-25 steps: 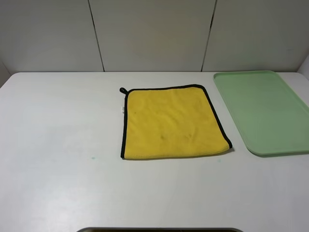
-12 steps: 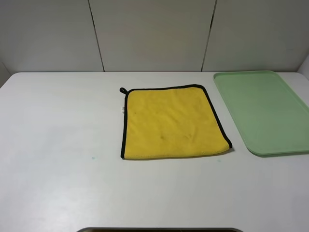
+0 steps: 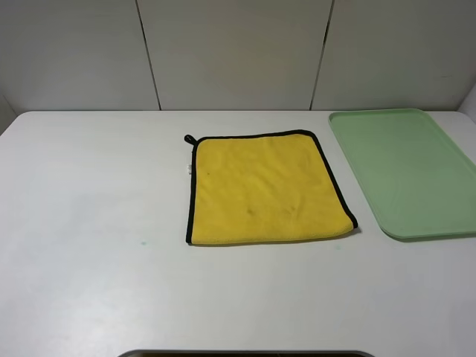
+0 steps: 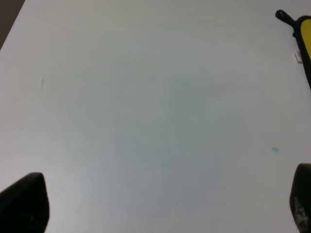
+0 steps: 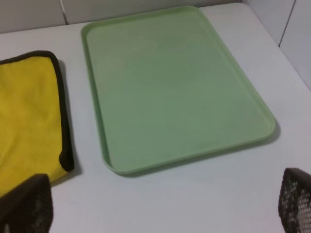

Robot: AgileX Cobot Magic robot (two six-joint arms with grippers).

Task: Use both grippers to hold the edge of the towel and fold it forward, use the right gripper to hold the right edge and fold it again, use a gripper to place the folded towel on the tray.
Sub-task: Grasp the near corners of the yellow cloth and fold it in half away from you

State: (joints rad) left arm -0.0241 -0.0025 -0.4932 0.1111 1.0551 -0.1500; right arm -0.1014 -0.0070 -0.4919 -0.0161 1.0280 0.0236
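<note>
Near the middle of the white table (image 3: 89, 223) lies the towel (image 3: 268, 187), spread flat and turned a little askew. It is bright yellow, with black edging along its left, far and right sides; the near edge shows plain yellow with no black line. A small black loop (image 3: 189, 138) sticks out from its far left corner, and a tiny white tag (image 3: 188, 169) shows on the left edge below it. To the right of the towel, apart from it by a narrow strip of bare table, sits the pale green tray (image 3: 405, 167), flat with rounded corners and a low rim; nothing rests on it, and its right side runs out of the high view.

A faint teal speck (image 3: 143, 242) marks the tabletop to the left of the towel's near corner. Behind the table rises a pale grey panelled wall (image 3: 230, 52) with thin dark seams. A dark curved shape (image 3: 245, 353) shows at the very near edge of the high view.

Neither arm appears in the high view. The left gripper (image 4: 163, 206) hangs over bare table left of the towel, its fingers wide apart and holding nothing. The right gripper (image 5: 160, 201) hangs over the table near the tray's near edge, fingers likewise spread wide, gripping nothing.
</note>
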